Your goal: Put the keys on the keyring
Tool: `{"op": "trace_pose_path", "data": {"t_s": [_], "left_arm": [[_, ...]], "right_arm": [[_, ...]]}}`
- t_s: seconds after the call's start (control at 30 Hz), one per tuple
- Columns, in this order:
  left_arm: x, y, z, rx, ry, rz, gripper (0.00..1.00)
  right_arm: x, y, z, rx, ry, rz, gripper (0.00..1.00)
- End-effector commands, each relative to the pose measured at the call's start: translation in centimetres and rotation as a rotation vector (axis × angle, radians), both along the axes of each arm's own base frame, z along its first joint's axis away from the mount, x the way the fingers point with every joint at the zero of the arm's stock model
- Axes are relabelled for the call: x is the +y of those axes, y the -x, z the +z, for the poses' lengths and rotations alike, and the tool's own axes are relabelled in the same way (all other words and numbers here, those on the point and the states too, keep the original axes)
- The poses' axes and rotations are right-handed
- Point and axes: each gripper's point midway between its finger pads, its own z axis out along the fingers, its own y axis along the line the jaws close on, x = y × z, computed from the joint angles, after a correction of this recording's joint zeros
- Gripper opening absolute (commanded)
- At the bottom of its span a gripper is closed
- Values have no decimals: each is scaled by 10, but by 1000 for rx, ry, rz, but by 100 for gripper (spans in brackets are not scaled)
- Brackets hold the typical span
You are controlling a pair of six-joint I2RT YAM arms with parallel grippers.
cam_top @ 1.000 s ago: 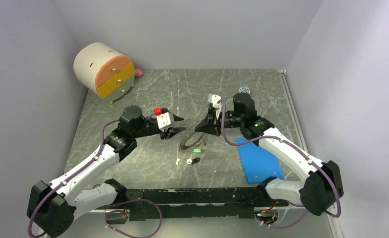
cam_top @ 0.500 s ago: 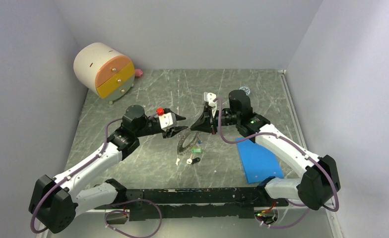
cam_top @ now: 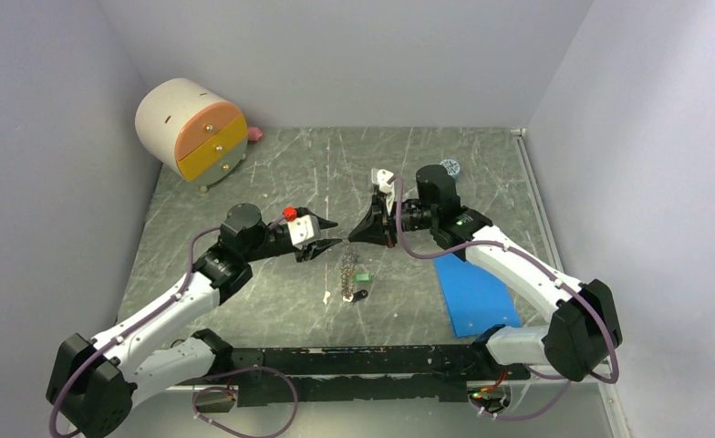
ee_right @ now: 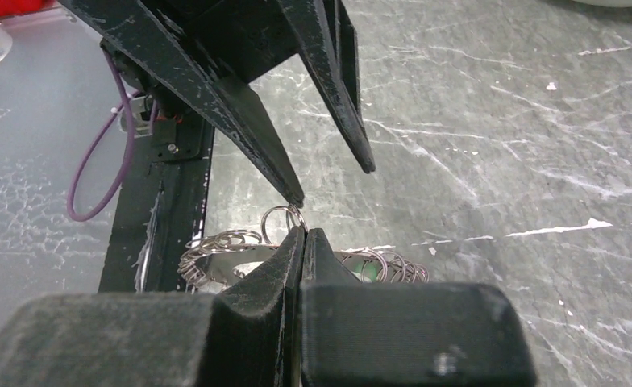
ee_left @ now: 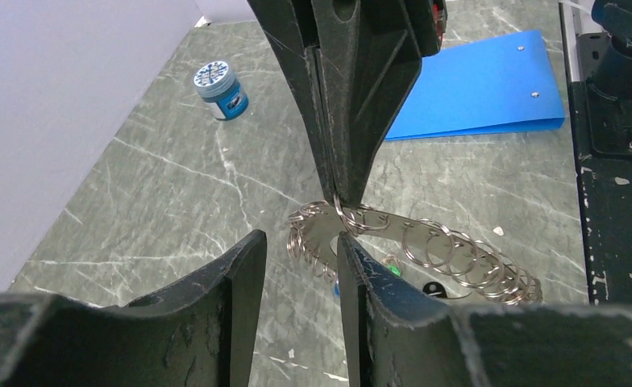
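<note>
One keyring (cam_top: 347, 272) is seen, a thin silvery hoop hung with many small wire loops. It is pinched at its far edge by the right gripper (cam_top: 354, 237), whose fingers are pressed together on the metal strip. From above the hoop is viewed almost edge-on, as a narrow band. Its long axis runs from the gripper's tip towards the near edge of the table (cam_top: 272, 173), close to the middle of the table. In the left wrist view it (ee_left: 426, 242) slopes away and down from the pinch point; whether its low end rests on the table cannot be told.

Three keys are counted from above, all lying on the table just beside the hoop. A green-headed key (cam_top: 363, 276) is on its right and a black-headed key (cam_top: 359, 295) is by its near end. A pale key (cam_top: 326, 297), whose colour is not clear, lies to its left.

The left gripper (cam_top: 334, 233) is held with its jaws spread. In its own view the hoop's upper end is framed between the two fingers (ee_left: 240, 274); contact cannot be made out.

Further out, one blue folder (cam_top: 475, 292) lies flat under the right arm. One small blue jar (cam_top: 450, 167) stands behind that arm. One round cream drawer cabinet (cam_top: 190, 128) with an orange and a yellow drawer sits in the far left corner, and one small pink object (cam_top: 255, 133) lies just beside it.
</note>
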Motion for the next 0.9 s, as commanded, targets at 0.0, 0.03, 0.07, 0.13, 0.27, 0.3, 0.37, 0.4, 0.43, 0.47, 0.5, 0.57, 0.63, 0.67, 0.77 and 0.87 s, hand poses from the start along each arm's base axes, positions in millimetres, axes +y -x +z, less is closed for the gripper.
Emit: {"op": "trace_pose_path", "data": {"t_s": [0.0,0.03,0.07,0.13,0.27,0.3,0.37,0.4,0.43,0.47,0.5,0.57,0.63,0.67,0.77,0.87], "left_arm": [[3,12,8,9,-4,1,43],[4,12,10,14,-2,9,43],[5,14,10,18,2,10,44],[5,18,10,20,16,0,44],[6,21,5,32,18,1,43],[6,20,5,34,24,9,43],[5,18,5,27,38,16,43],[5,17,6,23,44,18,43],[5,16,6,20,46,21,43],[5,15,7,16,44,25,43],[6,14,9,12,40,31,42],[7,15,13,-4,33,32,41],[7,19,17,-23,35,11,41],[7,22,20,-29,41,-5,42],[1,33,27,-30,66,-70,42],[-3,33,29,-28,86,-86,42]], "right_arm": [[5,-16,47,-150,-99,-45,0],[5,-16,48,-149,-104,-44,0],[5,-15,49,-148,-111,-45,0],[5,-13,51,-140,-126,-46,0],[6,-9,54,-137,-153,-35,0],[6,-8,55,-137,-158,-29,0],[6,-5,57,-135,-168,-13,0],[6,-3,57,-136,-171,-4,0],[7,-3,57,-134,-171,1,0],[6,-3,56,-134,-167,-1,0],[6,-4,56,-133,-162,-10,0],[5,-6,55,-135,-155,-23,0],[5,-9,55,-139,-152,-42,0],[4,-10,55,-137,-152,-50,0],[5,-10,56,-132,-156,-48,0],[6,-8,56,-129,-165,-35,0]]}}
